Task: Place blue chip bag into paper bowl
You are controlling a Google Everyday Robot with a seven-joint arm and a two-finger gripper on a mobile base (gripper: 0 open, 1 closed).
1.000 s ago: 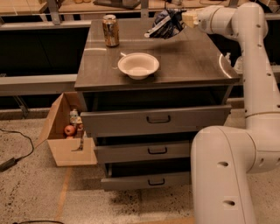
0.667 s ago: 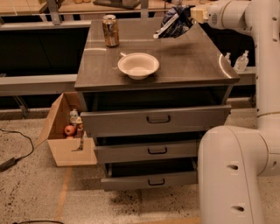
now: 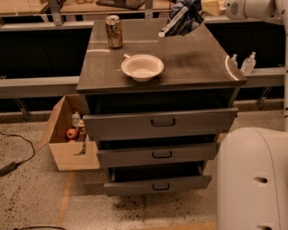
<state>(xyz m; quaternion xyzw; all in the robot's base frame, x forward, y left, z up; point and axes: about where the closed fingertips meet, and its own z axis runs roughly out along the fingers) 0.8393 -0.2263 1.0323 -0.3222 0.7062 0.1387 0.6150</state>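
Observation:
The blue chip bag [image 3: 180,20] is dark navy with white and silvery patches. It hangs in the air above the far right part of the cabinet top. My gripper [image 3: 194,10] is at the top of the view, shut on the bag's upper right end. The paper bowl [image 3: 142,67] is off-white, round and empty. It sits on the cabinet top [image 3: 198,58] near the front edge, to the lower left of the bag.
A gold-brown soda can [image 3: 114,31] stands at the back left of the cabinet top. The cabinet's drawers [image 3: 162,122] are pulled partly out. An open cardboard box [image 3: 67,134] sits on the floor at the left. Two small bottles [image 3: 248,63] stand on a ledge at the right.
My gripper has lifted the chip bag higher above the cabinet top, towards the top of the view. The bowl and can have not moved.

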